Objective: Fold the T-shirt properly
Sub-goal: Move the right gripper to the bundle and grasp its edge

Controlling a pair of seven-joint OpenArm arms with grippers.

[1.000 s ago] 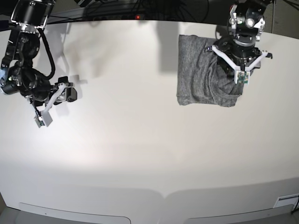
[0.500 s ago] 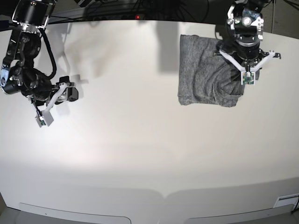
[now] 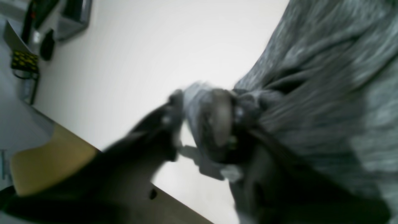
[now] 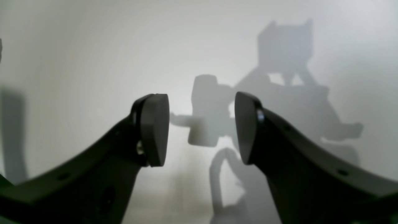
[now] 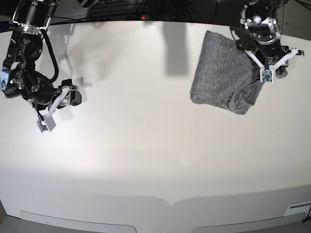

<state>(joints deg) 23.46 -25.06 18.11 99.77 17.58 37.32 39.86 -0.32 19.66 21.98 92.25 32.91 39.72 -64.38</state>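
Observation:
The heather-grey T-shirt (image 5: 218, 77) lies bunched and skewed at the far right of the white table (image 5: 146, 155). My left gripper (image 5: 265, 65) sits at the shirt's right edge. In the blurred left wrist view its fingers (image 3: 220, 121) pinch a gathered fold of the T-shirt (image 3: 326, 93), so my left gripper (image 3: 197, 119) is shut on cloth. My right gripper (image 5: 68, 96) hovers far to the left, away from the shirt. In the right wrist view my right gripper (image 4: 202, 124) is open, with only bare table between its pads.
The table's far edge and dark cables (image 5: 146, 9) run along the top. The right arm's black links (image 5: 24, 53) hang over the table's left side. A yellowish surface (image 3: 46, 161) and clutter lie beyond the table edge in the left wrist view.
The left gripper has moved right and back, dragging the T-shirt with it; the shirt has slid right and turned from a squared rectangle to a tilted, bunched shape. The right arm has stayed put.

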